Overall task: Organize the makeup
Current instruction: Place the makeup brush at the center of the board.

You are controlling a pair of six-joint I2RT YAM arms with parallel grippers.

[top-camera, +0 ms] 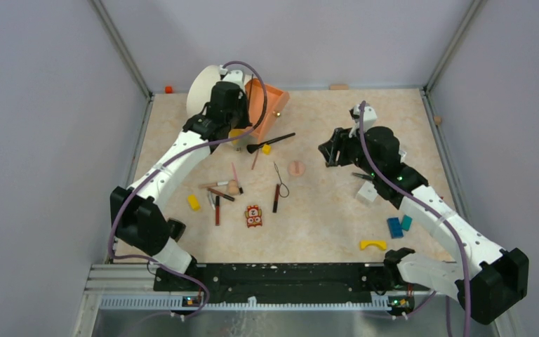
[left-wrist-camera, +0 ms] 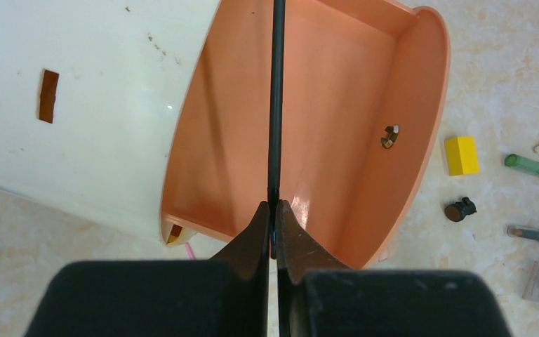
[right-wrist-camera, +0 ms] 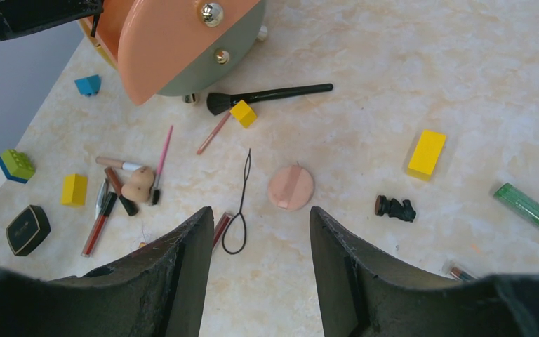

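Observation:
My left gripper (left-wrist-camera: 275, 210) is shut on a thin black stick (left-wrist-camera: 276, 105) and holds it upright over the open orange case (left-wrist-camera: 337, 105); in the top view it (top-camera: 235, 119) is at the case (top-camera: 270, 105). My right gripper (right-wrist-camera: 262, 217) is open and empty above the table, near a round peach puff (right-wrist-camera: 291, 187) and a black wire-loop tool (right-wrist-camera: 241, 203). A black brush (right-wrist-camera: 270, 95) lies by the case. A pink stick (right-wrist-camera: 163, 151), a peach puff (right-wrist-camera: 138, 184) and red and brown sticks (top-camera: 217, 200) lie in a cluster at centre left.
A white round lid (top-camera: 203, 88) stands at the left of the case. Yellow blocks (top-camera: 194, 202) (right-wrist-camera: 427, 153), a patterned toy figure (top-camera: 253, 215), blue blocks (top-camera: 395, 227), a yellow arch (top-camera: 373, 245), a green tube (right-wrist-camera: 530, 209) and a black compact (right-wrist-camera: 28, 229) lie around.

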